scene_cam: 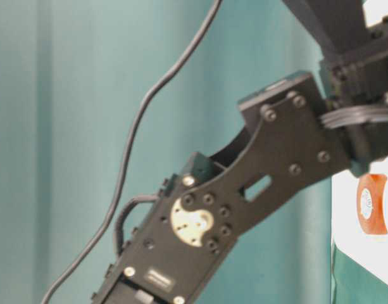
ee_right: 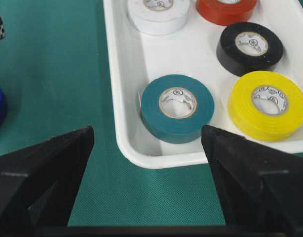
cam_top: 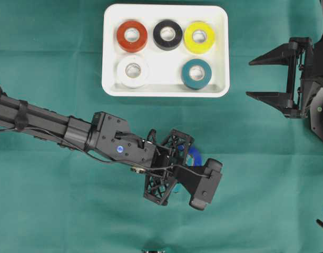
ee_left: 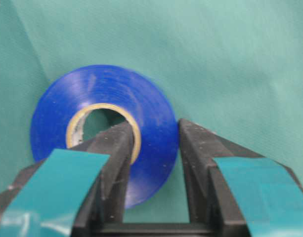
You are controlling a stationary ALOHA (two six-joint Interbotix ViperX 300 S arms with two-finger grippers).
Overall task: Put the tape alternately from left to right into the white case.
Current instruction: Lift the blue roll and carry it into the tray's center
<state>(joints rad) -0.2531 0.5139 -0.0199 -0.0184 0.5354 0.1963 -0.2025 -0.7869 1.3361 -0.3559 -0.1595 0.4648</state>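
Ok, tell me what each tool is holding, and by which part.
Left tool grips the blue tape roll across its wall, one finger inside the core. Right tool is open, holding nothing.

Six round rolls of tape (cam_top: 132,36) are counted (five inside), with one shallow white plastic case (cam_top: 111,52).

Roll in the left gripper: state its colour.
Blue, with a pale core. The roll shows best in the left wrist view, pinched by the left gripper.

Green cloth (cam_top: 266,174) over the table.
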